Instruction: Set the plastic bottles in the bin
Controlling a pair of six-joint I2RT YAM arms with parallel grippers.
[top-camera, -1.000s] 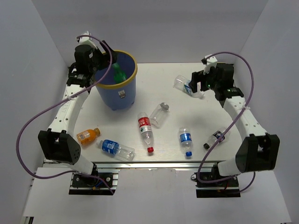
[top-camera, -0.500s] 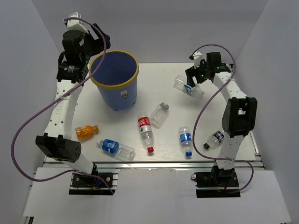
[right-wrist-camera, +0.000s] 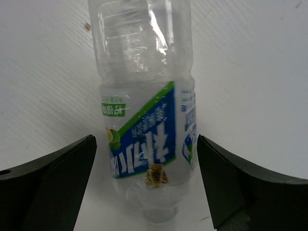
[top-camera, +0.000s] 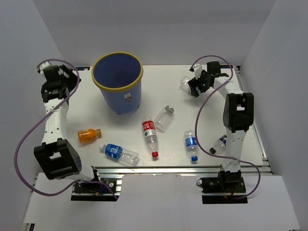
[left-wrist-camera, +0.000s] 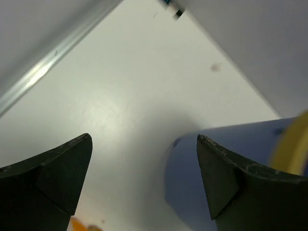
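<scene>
Closest to the arm bases, I'm looking at a row of bottles lying on the table [top-camera: 183, 108]: the blue-label bottle [top-camera: 119, 153] on the left, the smaller blue-label bottle [top-camera: 191, 145] toward the right, and the black-label bottle [top-camera: 219, 144] partly hiding behind the right arm. Just beyond them, the orange bottle [top-camera: 89, 136] is lying near the left arm, and the red-label bottle [top-camera: 150, 136] is lying at the centre with the silver-capped clear bottle [top-camera: 163, 119] just beside it.

Farther back, the bin [top-camera: 118, 82] is standing upright at the rear left of the table. None of these bottles is lying in it. The left gripper [left-wrist-camera: 144, 144] is hanging beside the bin's wall with its fingers spread wide and nothing between them.

At the far right, the right gripper [right-wrist-camera: 147, 149] is reaching over the green-and-blue-label bottle [right-wrist-camera: 144, 86] – its fingers are standing wide apart on either side of it, not touching.
</scene>
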